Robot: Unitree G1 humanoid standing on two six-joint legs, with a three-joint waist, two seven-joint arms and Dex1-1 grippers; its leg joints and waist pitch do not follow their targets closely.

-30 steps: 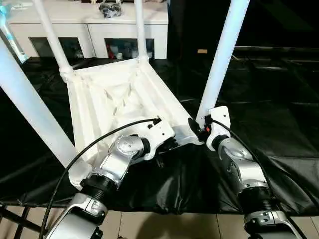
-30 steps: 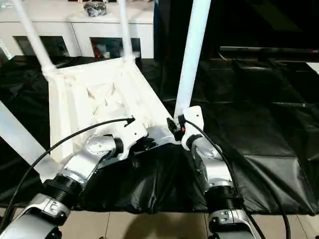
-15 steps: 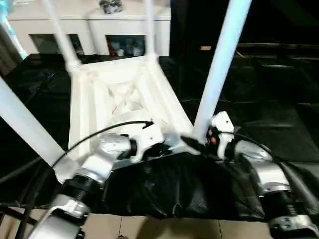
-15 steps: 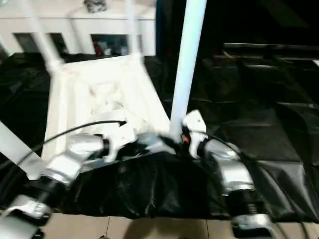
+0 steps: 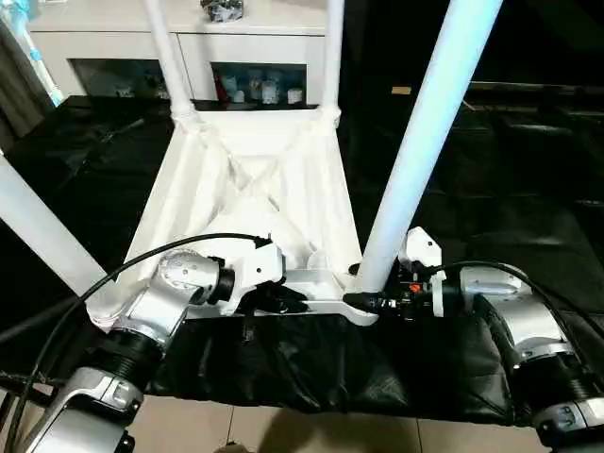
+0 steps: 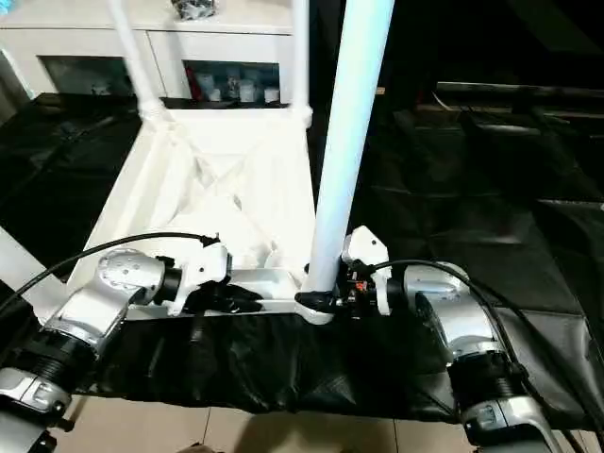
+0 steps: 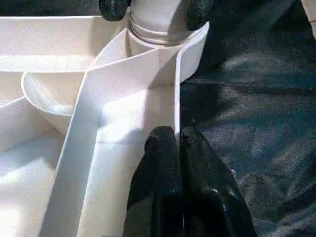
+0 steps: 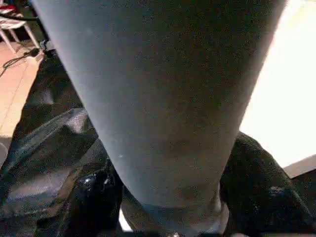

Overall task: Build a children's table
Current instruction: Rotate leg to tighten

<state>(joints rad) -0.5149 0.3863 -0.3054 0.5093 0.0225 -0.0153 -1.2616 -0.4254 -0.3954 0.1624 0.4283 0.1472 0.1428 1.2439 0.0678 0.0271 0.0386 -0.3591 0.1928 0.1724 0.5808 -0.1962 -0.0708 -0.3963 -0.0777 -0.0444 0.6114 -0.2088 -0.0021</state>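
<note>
The children's table lies upside down on black cloth, its ribbed white tabletop facing up with all its legs standing in the corner sockets. My left gripper is shut on the thin near rim wall of the tabletop, a short way from the near right corner socket. My right gripper reaches in from the right. Its two black fingers press on either side of the base of the near right leg, just above the socket.
The other legs rise at far left, far right and near left. A white cabinet with glass doors stands behind. The black cloth spreads to the right, and tiled floor lies below its near edge.
The table has turned on the cloth and now faces me more squarely. My right forearm has swung lower and flatter, so it points at the leg's base from the right. The left gripper stays on the rim.
</note>
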